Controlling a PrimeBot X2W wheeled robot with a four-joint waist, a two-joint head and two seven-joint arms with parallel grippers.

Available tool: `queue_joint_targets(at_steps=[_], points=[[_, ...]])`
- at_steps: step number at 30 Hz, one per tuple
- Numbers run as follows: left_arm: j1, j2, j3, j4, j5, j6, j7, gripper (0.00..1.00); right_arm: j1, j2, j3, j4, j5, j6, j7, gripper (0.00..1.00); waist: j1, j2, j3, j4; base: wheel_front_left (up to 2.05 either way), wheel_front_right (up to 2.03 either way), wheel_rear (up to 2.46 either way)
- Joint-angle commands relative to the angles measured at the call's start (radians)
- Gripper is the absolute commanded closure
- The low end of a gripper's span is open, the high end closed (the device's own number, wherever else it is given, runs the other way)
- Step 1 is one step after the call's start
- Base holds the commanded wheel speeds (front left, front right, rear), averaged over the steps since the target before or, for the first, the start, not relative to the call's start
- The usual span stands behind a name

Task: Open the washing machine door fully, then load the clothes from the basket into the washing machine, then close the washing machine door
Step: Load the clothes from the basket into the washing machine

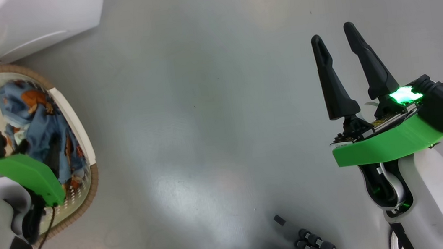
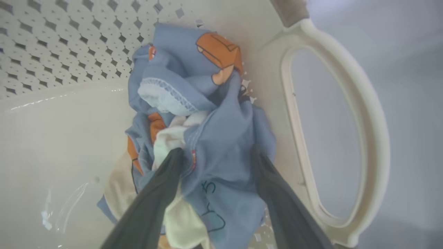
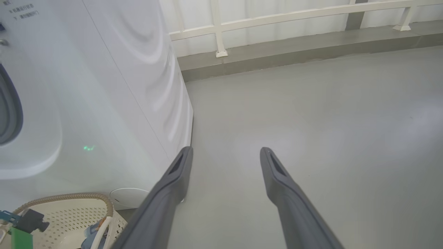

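The cream basket [image 1: 85,200] sits on the floor at the lower left, just in front of the white washing machine [image 1: 2,24]. Light blue clothes [image 1: 34,118] with orange prints lie bunched against its right wall. My left gripper [image 2: 217,150] reaches down into the basket, open, its fingers [image 2: 162,186] pressed into the clothes [image 2: 214,114] with a fold of blue cloth between them, beside the basket handle [image 2: 367,114]. Off to the right, my right gripper [image 1: 333,33] hangs open over bare floor with nothing in it. The washing machine door is out of view.
In the right wrist view the washing machine [image 3: 104,86] fills the left, with a strip of its grey gasket [image 3: 7,107] at the edge and the basket [image 3: 69,211] at its foot. A white railing [image 3: 277,20] and kerb run along the back. Dark robot base parts [image 1: 317,248] sit near me.
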State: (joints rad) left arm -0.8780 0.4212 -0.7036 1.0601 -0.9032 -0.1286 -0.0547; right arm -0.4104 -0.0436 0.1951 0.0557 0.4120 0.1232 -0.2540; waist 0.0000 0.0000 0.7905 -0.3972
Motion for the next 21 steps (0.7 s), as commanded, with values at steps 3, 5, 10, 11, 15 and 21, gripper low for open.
queue_joint_targets(at_steps=[3,5,10,11,15,21], points=[[-0.024,0.034,-0.010,0.011,-0.021,-0.002,-0.024,0.00,0.012,-0.007,0.027,-0.029,0.005,0.008,-0.008,0.00,0.0000,0.0000,0.008,-0.004,0.00,0.00,0.00],[-0.035,0.033,-0.027,0.026,-0.031,-0.002,-0.029,0.00,0.014,-0.007,0.031,-0.031,0.002,0.008,-0.008,0.00,0.0000,0.0000,0.011,-0.006,0.00,0.00,0.00],[-0.060,0.028,-0.062,0.065,-0.053,-0.002,-0.038,0.00,0.023,-0.007,0.039,-0.035,-0.011,0.008,-0.008,0.00,0.0000,0.0000,0.018,-0.010,0.00,0.00,0.00],[-0.063,0.027,-0.067,0.073,-0.058,-0.002,-0.039,0.00,0.024,-0.007,0.040,-0.035,-0.014,0.008,-0.008,0.00,0.0000,0.0000,0.019,-0.011,0.00,0.00,0.00],[-0.073,0.023,-0.080,0.093,-0.074,-0.002,-0.042,0.68,0.028,-0.007,0.041,-0.039,-0.020,0.008,-0.008,0.00,0.0000,0.0000,0.020,-0.012,0.00,0.00,0.00],[-0.072,0.005,-0.096,0.108,-0.117,-0.002,-0.055,1.00,0.035,-0.007,0.036,-0.042,-0.035,0.008,-0.008,0.00,0.0000,0.0000,0.008,-0.005,0.00,0.00,0.00]])
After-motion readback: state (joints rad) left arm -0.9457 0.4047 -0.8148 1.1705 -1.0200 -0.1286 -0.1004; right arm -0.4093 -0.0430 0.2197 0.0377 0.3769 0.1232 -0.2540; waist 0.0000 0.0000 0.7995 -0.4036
